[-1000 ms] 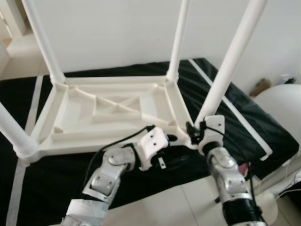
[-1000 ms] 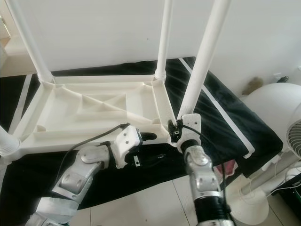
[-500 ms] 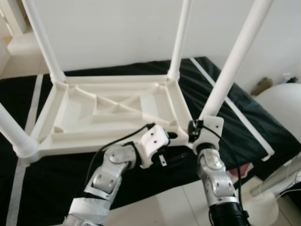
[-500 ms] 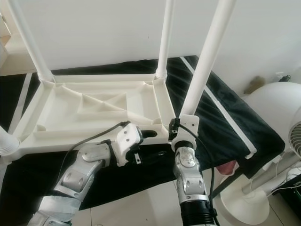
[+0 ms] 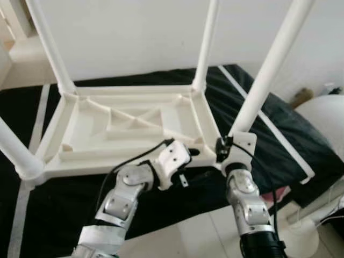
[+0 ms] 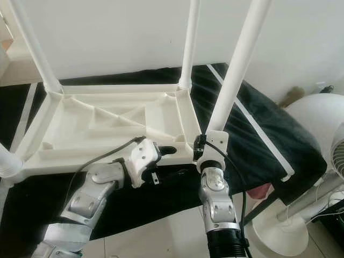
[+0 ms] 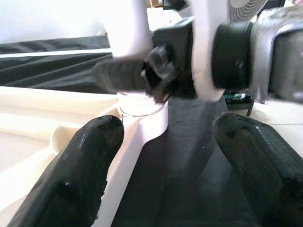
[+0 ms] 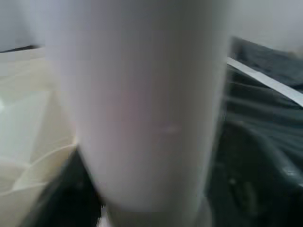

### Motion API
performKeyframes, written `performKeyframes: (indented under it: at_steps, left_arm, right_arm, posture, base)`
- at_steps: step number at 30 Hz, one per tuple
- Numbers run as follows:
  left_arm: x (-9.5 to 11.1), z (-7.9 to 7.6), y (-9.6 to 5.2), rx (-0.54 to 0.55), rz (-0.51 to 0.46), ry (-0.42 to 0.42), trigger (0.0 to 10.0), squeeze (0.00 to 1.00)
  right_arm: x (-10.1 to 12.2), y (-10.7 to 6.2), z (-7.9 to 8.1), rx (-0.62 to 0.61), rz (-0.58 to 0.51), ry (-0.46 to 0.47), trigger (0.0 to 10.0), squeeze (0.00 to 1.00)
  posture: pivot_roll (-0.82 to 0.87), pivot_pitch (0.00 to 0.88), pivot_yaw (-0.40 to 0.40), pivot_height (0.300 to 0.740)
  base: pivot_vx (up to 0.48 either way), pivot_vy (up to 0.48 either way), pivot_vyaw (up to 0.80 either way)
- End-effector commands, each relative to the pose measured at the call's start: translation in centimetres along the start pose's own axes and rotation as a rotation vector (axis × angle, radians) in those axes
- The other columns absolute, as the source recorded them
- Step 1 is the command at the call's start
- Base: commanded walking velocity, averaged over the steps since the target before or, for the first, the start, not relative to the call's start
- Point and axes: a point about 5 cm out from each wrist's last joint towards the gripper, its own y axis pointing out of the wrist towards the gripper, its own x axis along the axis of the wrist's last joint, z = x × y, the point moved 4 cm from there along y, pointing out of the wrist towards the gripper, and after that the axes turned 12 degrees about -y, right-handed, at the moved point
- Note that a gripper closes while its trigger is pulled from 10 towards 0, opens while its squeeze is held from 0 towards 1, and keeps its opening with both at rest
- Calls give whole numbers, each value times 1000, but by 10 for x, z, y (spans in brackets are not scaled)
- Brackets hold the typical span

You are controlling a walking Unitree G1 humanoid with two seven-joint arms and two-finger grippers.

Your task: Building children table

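Observation:
A white plastic children's table (image 5: 80, 164) lies upside down on a black mat, its legs pointing up. My right gripper (image 5: 226, 149) is at the front right corner, shut on the base of the front right leg (image 5: 266, 75). That leg (image 8: 142, 104) looms close and blurred in the right wrist view. My left gripper (image 5: 188, 156) is just left of that corner, open, at the table's front rim. Its fingers (image 7: 80, 161) stand wide apart in the left wrist view, which faces the corner socket (image 7: 142, 111) and the right gripper on the leg.
Three other legs stand at the back left (image 5: 51, 48), back right (image 5: 207, 43) and front left (image 5: 16, 153). The black mat (image 6: 258, 123) lies against a white wall. A white fan (image 6: 317, 134) stands at the right on the tiled floor (image 6: 161, 231).
My right forearm has swung inward under the corner while the gripper stays at the leg's base. The left gripper has shifted slightly left along the front rim.

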Motion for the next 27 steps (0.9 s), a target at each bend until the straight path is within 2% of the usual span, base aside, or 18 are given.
performKeyframes:
  at_steps: [1,7,18,19,20,27]
  left_arm:
    - [3,15,0,162,-29,-12,10000,0]
    - [5,16,1,167,-34,12,10000,0]
    - [7,20,0,210,-47,-18,10000,0]
    - [8,20,0,211,-50,-18,10000,0]
    - [8,19,-1,203,-51,-16,10000,0]
    - [11,6,0,109,-81,-35,10000,0]
  right_arm:
    - [-10,-9,5,-7,31,56,10000,1000]
    - [-2,-9,6,11,1,68,10000,1000]
    - [2,-10,6,67,-32,55,10000,1000]
    - [3,-11,4,76,-40,49,10000,698]
    - [3,-12,2,85,-47,47,10000,0]
    - [1,-13,-6,100,-76,27,10000,0]
  posture:
    - [-87,25,9,740]
    - [-80,27,10,740]
    - [-66,38,-6,740]
    - [-66,37,-6,740]
    - [-65,37,-7,740]
    - [-69,41,-11,740]
  base:
    - [0,0,0]
    - [0,0,0]
    - [0,0,0]
    - [0,0,0]
    - [0,0,0]
    - [0,0,0]
